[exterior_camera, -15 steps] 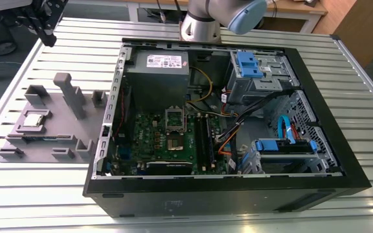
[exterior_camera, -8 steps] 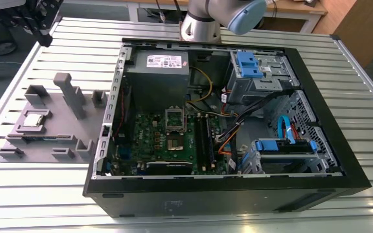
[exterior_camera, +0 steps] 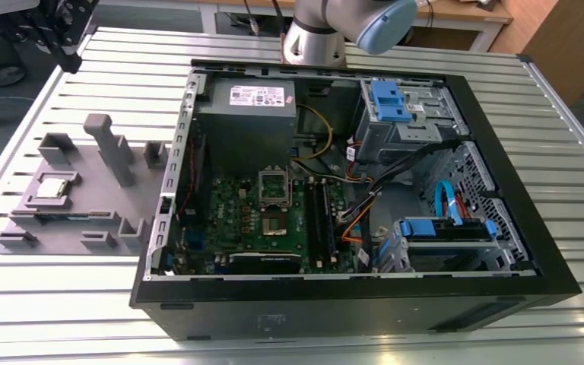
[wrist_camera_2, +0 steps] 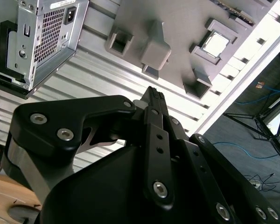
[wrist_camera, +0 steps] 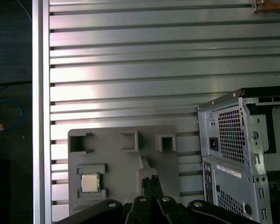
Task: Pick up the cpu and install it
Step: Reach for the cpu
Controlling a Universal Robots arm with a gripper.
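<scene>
The cpu (exterior_camera: pixel 54 187) is a small silver square chip lying in a pocket of the grey fixture (exterior_camera: pixel 94 213), at the exterior view's left of the open computer case (exterior_camera: pixel 353 300). Both wrist views show it too: cpu (wrist_camera: pixel 89 182), cpu (wrist_camera_2: pixel 216 44). My gripper (exterior_camera: pixel 67 61) hangs high over the far side of the fixture, well above and away from the chip. Its black fingers (wrist_camera: pixel 151 179) meet at the tips with nothing between them; the gripper (wrist_camera_2: pixel 153 92) is shut. Inside the case, the green motherboard (exterior_camera: pixel 241 217) carries the socket (exterior_camera: pixel 277 222) with its frame (exterior_camera: pixel 274 182) raised.
The fixture (wrist_camera: pixel 116 170) has upright posts (exterior_camera: pixel 109 148) and several empty pockets. The ribbed metal table (exterior_camera: pixel 79 304) extends around everything. Cables, drive bays with blue parts (exterior_camera: pixel 391 103) and a power supply (exterior_camera: pixel 246 106) crowd the case. The arm's base (exterior_camera: pixel 318 42) stands behind the case.
</scene>
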